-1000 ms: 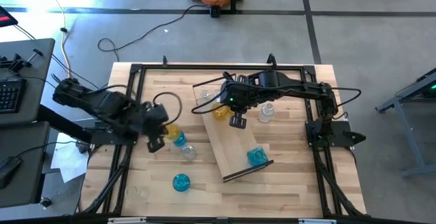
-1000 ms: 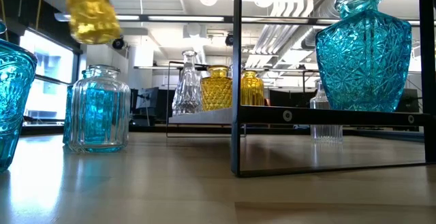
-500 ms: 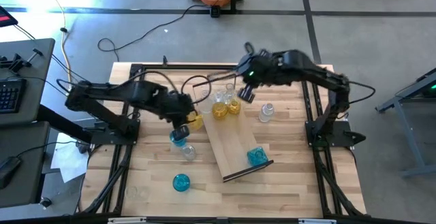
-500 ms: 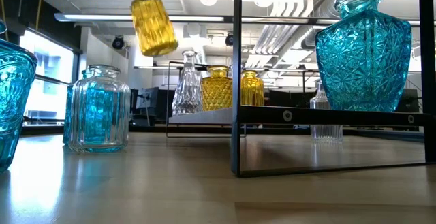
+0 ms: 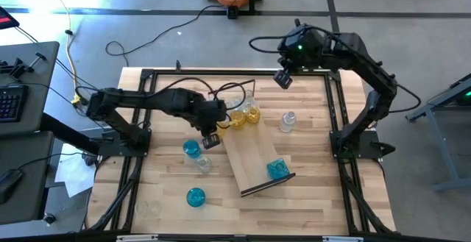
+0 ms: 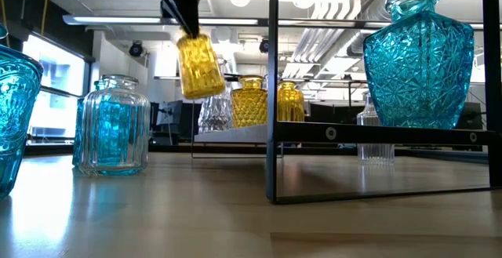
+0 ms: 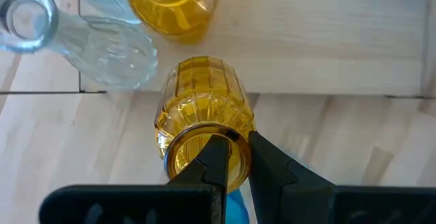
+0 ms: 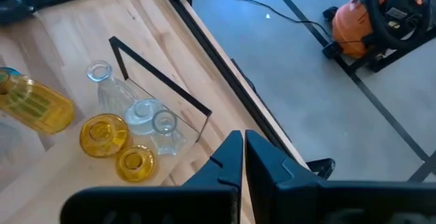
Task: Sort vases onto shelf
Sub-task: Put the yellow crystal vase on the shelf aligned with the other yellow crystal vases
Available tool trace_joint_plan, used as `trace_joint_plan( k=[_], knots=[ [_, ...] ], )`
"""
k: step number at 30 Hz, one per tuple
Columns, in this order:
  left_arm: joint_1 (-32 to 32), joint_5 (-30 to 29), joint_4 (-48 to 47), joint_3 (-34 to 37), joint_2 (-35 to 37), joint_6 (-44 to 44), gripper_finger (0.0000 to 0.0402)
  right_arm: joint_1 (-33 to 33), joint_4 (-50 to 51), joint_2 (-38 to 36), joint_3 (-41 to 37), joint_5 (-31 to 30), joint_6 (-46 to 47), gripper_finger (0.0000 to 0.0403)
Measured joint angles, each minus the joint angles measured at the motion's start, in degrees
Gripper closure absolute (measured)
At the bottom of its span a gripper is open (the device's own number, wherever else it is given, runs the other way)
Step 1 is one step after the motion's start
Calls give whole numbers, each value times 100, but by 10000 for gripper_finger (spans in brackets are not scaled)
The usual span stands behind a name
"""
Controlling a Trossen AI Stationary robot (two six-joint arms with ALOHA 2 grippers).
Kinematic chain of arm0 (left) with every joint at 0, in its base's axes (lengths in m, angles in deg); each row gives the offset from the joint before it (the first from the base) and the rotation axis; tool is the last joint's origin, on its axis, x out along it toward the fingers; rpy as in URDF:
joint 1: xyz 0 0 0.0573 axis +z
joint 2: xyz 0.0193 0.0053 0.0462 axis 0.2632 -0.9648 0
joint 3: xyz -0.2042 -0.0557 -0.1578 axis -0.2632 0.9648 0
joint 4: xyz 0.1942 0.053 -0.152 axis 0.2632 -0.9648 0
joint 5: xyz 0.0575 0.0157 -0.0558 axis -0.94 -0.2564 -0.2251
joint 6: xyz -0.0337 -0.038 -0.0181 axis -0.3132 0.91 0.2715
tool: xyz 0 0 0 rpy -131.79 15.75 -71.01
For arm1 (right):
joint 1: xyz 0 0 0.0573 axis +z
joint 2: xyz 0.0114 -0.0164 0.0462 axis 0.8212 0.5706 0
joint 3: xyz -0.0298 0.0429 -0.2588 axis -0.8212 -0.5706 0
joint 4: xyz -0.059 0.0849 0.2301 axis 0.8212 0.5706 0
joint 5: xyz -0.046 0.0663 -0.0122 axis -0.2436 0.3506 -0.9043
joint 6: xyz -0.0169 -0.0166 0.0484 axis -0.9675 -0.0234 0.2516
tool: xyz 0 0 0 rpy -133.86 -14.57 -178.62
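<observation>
My left gripper (image 5: 210, 137) is shut on a ribbed amber-yellow vase (image 7: 202, 115) and hangs it just off the far left end of the light-wood shelf (image 5: 250, 152). Two yellow vases (image 5: 245, 116) and clear ones (image 8: 146, 122) stand on their bases at that far end of the shelf. A blue vase (image 5: 277, 168) stands at its near end. My right gripper (image 5: 283, 80) is shut and holds nothing, high over the table's far edge. My left gripper holds the yellow vase by the rim of its mouth (image 7: 240, 144), with one finger (image 7: 216, 157) inside the opening and the other outside. The fingers come steeply from above. The vase hangs below them, slightly tilted and lifted clear of the table (image 6: 198, 66).
On the table left of the shelf stand a blue vase (image 5: 191, 148), a clear one (image 5: 203, 164), another blue one (image 5: 195, 196) and a clear one (image 5: 147, 207) near the front. A clear vase (image 5: 288, 121) stands right of the shelf. A dark frame rims the table (image 5: 140, 124).
My left gripper has carried the yellow vase toward the table's right, up to the shelf's far end, and somewhat down; the vase stays hanging clear. My right gripper has risen from over the shelf and drawn back toward the table's far right, still shut.
</observation>
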State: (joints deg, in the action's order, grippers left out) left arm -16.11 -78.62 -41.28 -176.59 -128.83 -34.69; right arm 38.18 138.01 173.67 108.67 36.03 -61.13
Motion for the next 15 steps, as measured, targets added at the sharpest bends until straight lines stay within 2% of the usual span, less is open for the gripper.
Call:
trace_joint_plan(
  k=[15],
  knots=[
    [434,64,72,15,-521,-141,378,-213,-39,7,-9,202,-335,403]
  ],
)
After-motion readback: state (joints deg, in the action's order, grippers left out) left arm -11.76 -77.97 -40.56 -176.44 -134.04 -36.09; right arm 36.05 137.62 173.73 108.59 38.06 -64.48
